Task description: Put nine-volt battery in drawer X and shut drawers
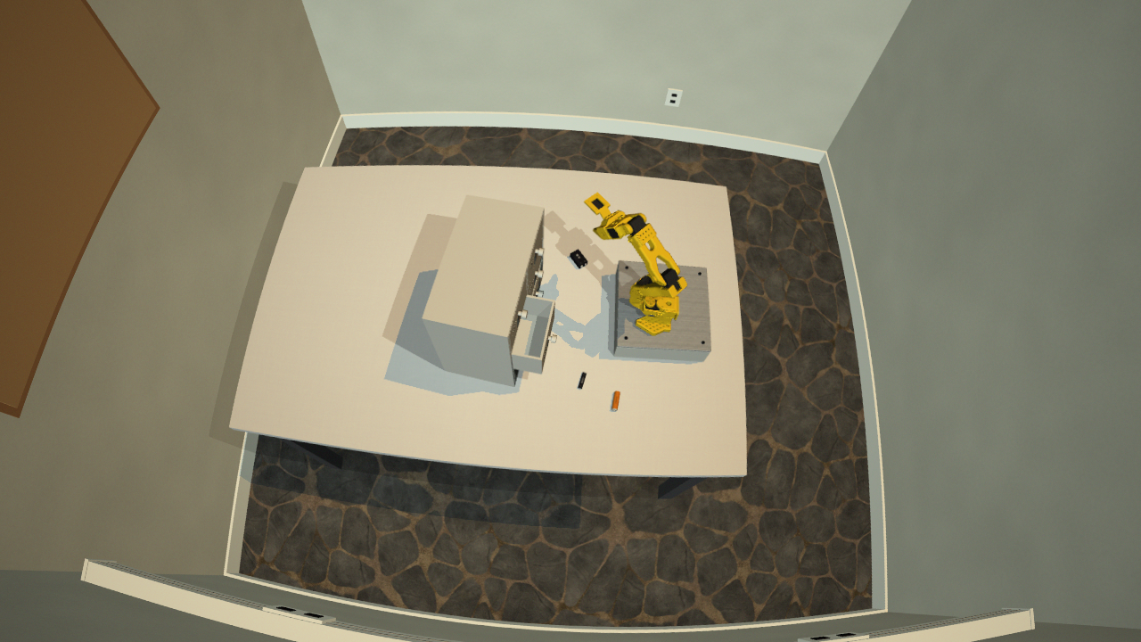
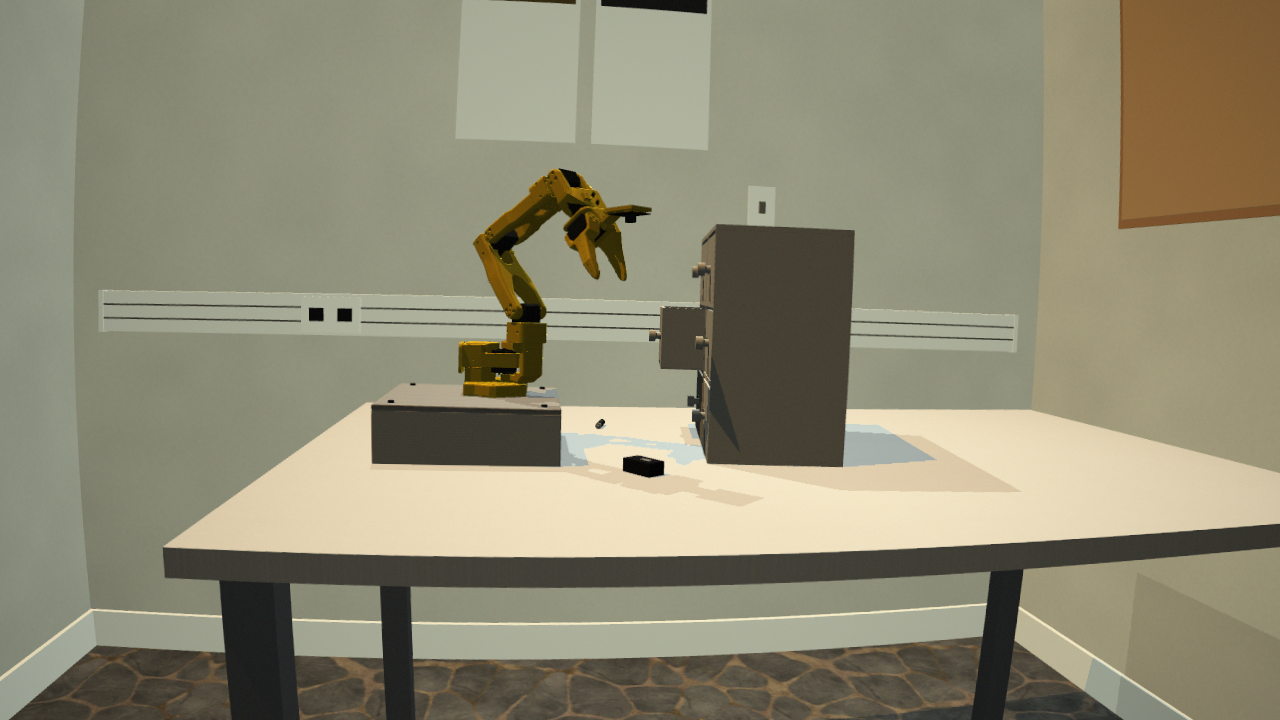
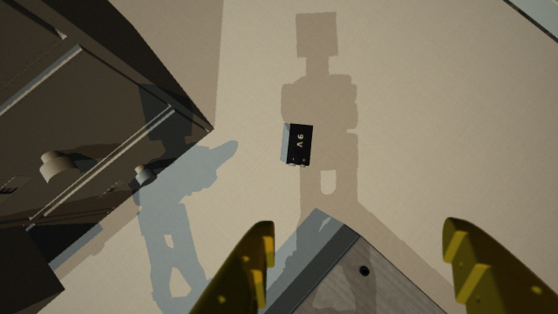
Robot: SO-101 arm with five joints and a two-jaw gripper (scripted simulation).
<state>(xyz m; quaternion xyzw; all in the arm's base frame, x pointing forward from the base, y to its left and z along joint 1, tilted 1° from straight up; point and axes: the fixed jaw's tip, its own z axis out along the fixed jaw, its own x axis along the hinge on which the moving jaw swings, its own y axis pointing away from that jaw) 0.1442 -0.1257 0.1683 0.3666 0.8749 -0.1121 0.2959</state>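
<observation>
End effector (image 3: 355,262) part open, empty, high above nine-volt battery (image 3: 297,144): small black block, white "9V", flat on table (image 3: 436,109).

- The table (image 1: 358,382) was beige, on dark legs over a stone-pattern floor (image 1: 558,542).
- The chest (image 1: 482,287) stood upright on it, one drawer (image 1: 532,335) pulled out.
- The nine-volt battery (image 1: 578,258) lay flat between the chest and the grey base block (image 1: 693,319).
- A small black cell (image 1: 582,380) and an orange cell (image 1: 615,399) lay near each other, apart from the chest.
</observation>
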